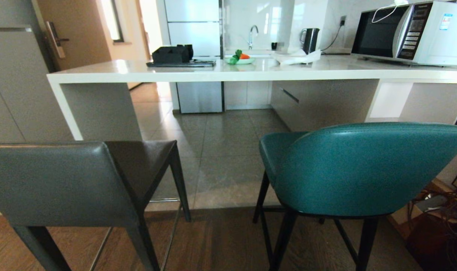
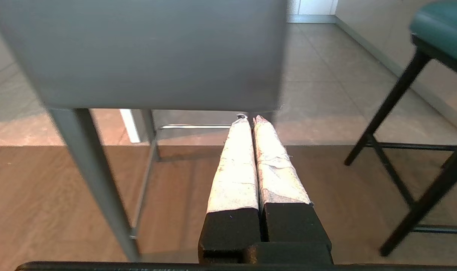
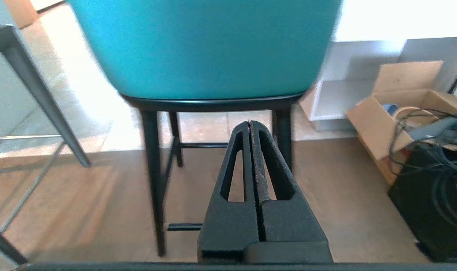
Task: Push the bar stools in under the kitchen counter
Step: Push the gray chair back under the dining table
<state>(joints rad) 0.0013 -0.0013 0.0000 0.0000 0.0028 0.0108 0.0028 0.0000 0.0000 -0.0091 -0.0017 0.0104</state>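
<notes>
The dark grey bar stool (image 1: pixel 81 180) stands at the left of the head view and the teal bar stool (image 1: pixel 360 169) at the right, both on the wooden floor strip (image 1: pixel 221 241) with their backs toward the robot, well apart from each other and short of the kitchen bench (image 1: pixel 251 71), not tucked under its white top. The grey tiled floor (image 1: pixel 221 150) lies between the stools and the bench's white end panel (image 1: pixel 96 109). On the bench sit a black tray-like box (image 1: pixel 172 54), a small plate with green and orange items (image 1: pixel 239 59), a black kettle (image 1: pixel 310 39) and a microwave (image 1: pixel 413 32). The left gripper (image 2: pixel 250 118) has its taped fingers pressed together, holding nothing, just behind the grey stool's back. The right gripper (image 3: pixel 250 123) is likewise closed and empty, low behind the teal stool. A cardboard box with cables (image 3: pixel 405 109) sits on the floor to the right.
</notes>
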